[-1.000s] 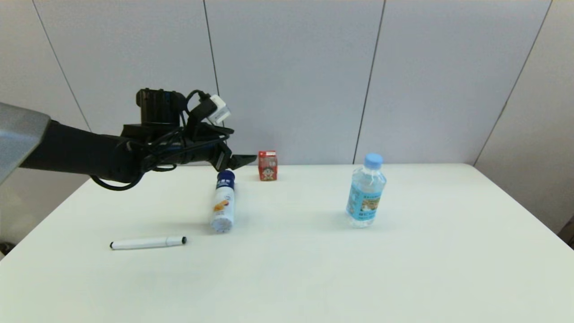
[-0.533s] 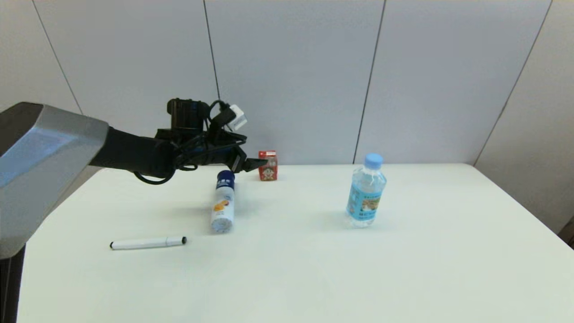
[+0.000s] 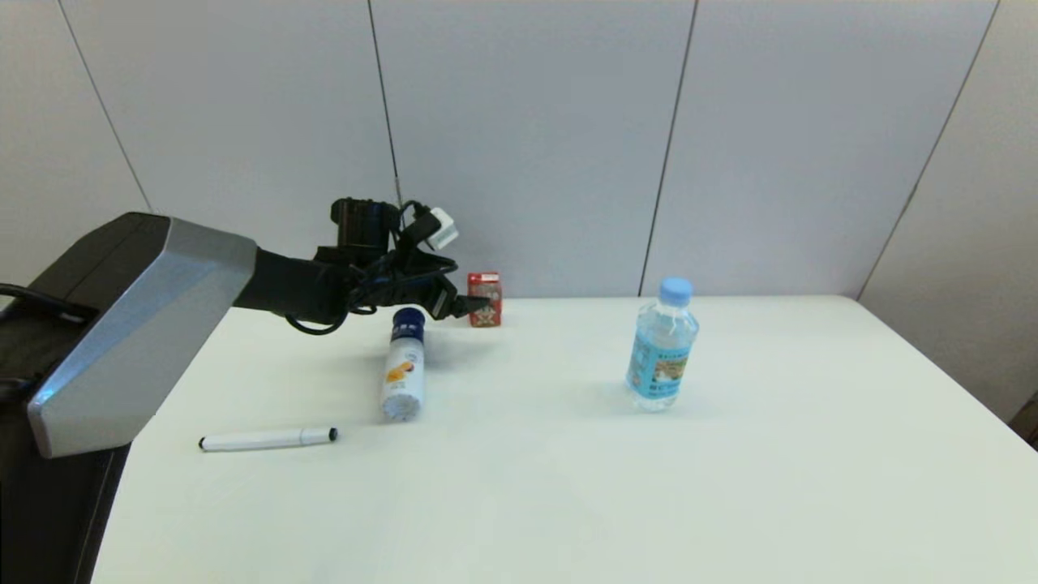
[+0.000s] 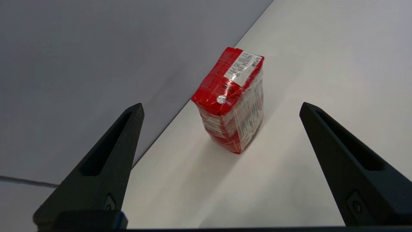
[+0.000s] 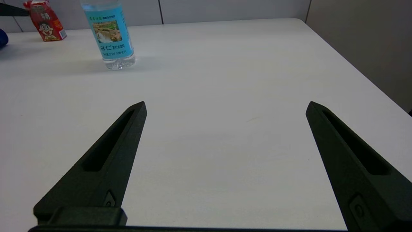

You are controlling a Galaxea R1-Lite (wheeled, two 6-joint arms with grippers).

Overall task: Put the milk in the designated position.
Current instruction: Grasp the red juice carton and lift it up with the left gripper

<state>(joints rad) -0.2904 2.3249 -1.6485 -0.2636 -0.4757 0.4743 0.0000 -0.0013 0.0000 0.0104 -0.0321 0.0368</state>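
- The table (image 3: 568,487) is carrying everything, white and wide, with the wall just behind its far edge.
- The left arm is stretching out over the far left part, and the left gripper (image 3: 474,305) is hanging just left of the milk (image 3: 484,299), fingers spread wide apart and touching nothing.
- The right gripper (image 5: 225,135) is sitting idle over the near right of the table, fingers likewise wide apart and empty.
- The water bottle (image 3: 662,345) is standing upright right of centre; the white bottle (image 3: 404,365) is lying on its side near the left gripper; a pen (image 3: 268,439) is lying near left.
- The milk is standing upright at the far edge, close to the wall, smallest thing out here: a red boxy carton, cartoon face on the front, white label on top, shiny film round it.
- It is looking light and fairly stiff, but that film may be slippery and thin walls could dent, so I would be pinching the two broad flat sides at mid-height, gently.
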